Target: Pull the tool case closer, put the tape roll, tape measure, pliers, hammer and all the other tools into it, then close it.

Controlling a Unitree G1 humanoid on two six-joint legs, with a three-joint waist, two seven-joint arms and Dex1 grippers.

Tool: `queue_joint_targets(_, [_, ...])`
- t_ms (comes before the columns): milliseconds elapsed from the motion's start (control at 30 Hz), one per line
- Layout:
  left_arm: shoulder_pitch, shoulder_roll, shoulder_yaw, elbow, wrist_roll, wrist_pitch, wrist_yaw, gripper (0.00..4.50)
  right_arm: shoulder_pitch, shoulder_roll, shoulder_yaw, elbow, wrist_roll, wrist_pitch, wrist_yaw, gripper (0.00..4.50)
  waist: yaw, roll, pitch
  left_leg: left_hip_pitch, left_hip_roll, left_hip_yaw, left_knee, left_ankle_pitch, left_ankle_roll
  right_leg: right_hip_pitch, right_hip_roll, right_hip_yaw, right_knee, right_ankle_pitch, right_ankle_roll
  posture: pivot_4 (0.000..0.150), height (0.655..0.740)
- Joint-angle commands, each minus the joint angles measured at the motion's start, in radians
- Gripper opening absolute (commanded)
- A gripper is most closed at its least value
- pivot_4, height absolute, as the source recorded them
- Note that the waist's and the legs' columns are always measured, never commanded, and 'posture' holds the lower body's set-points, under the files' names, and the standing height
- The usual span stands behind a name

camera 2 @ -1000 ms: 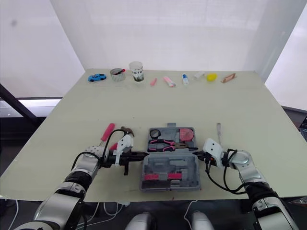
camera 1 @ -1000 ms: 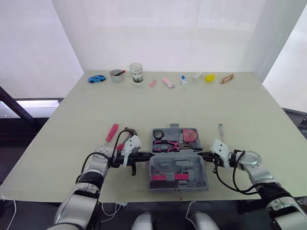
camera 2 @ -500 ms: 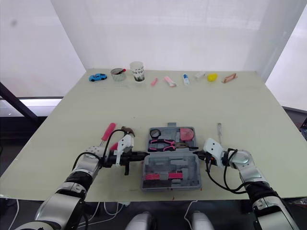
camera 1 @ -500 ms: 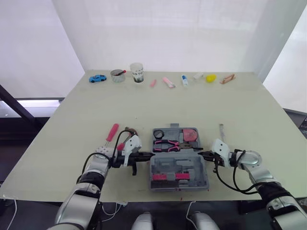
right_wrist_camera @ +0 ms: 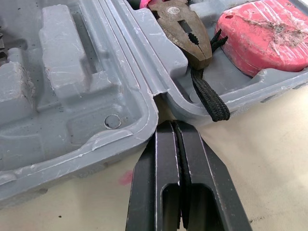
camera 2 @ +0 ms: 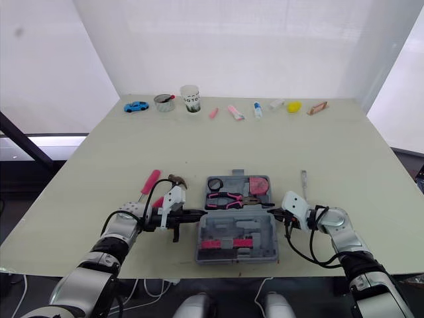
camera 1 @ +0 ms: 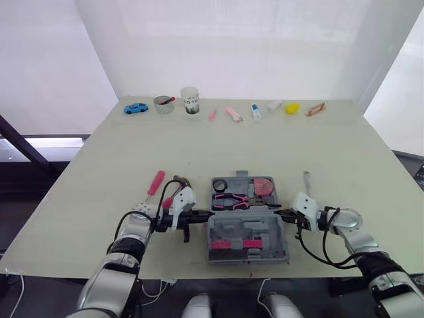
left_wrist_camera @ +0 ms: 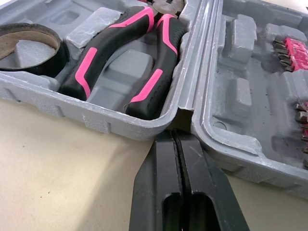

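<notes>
The grey tool case [camera 1: 246, 233] lies open near the table's front edge. Its far half holds the black tape roll [camera 1: 220, 186], the pink-and-black pliers [camera 1: 230, 201] and the red tape measure [camera 1: 263, 186]. Pink bits [camera 1: 232, 245] sit in the near half. My left gripper [camera 1: 206, 214] is shut, its tips at the case's left hinge notch [left_wrist_camera: 175, 126]. On the opposite side my right gripper [camera 1: 279, 213] is shut, tips against the right hinge notch [right_wrist_camera: 161, 98]. A hammer [camera 1: 177, 182] and a red-handled screwdriver [camera 1: 154, 183] lie left of the case. A thin screwdriver [camera 1: 305, 179] lies to its right.
Along the table's far edge stands a row of small things: a blue toy car [camera 1: 136, 107], a tin [camera 1: 161, 103], a paper cup [camera 1: 190, 101], pink sticks [camera 1: 232, 113], a yellow piece [camera 1: 290, 107]. The case's near side sits close to the table's front edge [camera 1: 252, 273].
</notes>
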Motion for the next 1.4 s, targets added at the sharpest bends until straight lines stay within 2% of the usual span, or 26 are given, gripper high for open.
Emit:
queue_joint_targets(33, [-0.016,-0.017,-0.006,0.004,0.012,-0.016,-0.001,0.0,-0.002,0.005,0.004,-0.019,0.002,-0.015,0.004,0.05,0.0,0.0,0.0,0.0,0.0,0.0,0.0,0.0,0.0,0.0,0.0,0.0,0.0,0.0,0.0,0.15,0.74])
queue_joint_targets(667, [-0.011,-0.022,-0.008,0.0,0.014,-0.016,-0.003,0.0,0.033,-0.008,0.014,-0.064,0.023,0.042,0.064,0.05,0.001,0.0,0.0,0.0,0.0,0.0,0.0,0.0,0.0,0.0,0.0,0.0,0.0,0.0,0.0,0.15,0.74])
queue_joint_targets(900, [-0.008,-0.025,-0.01,-0.004,0.015,-0.014,-0.003,0.0,0.033,-0.014,0.008,-0.053,0.004,0.025,0.03,0.05,0.001,0.0,0.0,0.0,0.0,0.0,0.0,0.0,0.0,0.0,0.0,0.0,0.0,0.0,0.0,0.15,0.74])
queue_joint_targets(1267, [0.018,0.009,0.01,-0.049,-0.009,0.001,-0.026,0.0,0.04,-0.048,-0.019,-0.033,-0.004,0.007,-0.004,0.05,0.0,0.0,0.0,-0.001,0.0,0.0,0.0,0.0,0.0,0.0,0.0,0.0,-0.001,0.0,0.0,0.15,0.74])
queue_joint_targets(1400, [0.059,0.054,0.028,-0.105,-0.025,0.003,-0.043,0.0,0.063,-0.083,-0.046,-0.041,0.021,-0.004,0.001,0.05,-0.002,0.0,0.0,-0.001,0.0,0.0,0.0,0.0,0.0,0.0,0.0,0.0,-0.001,0.0,0.0,0.15,0.74])
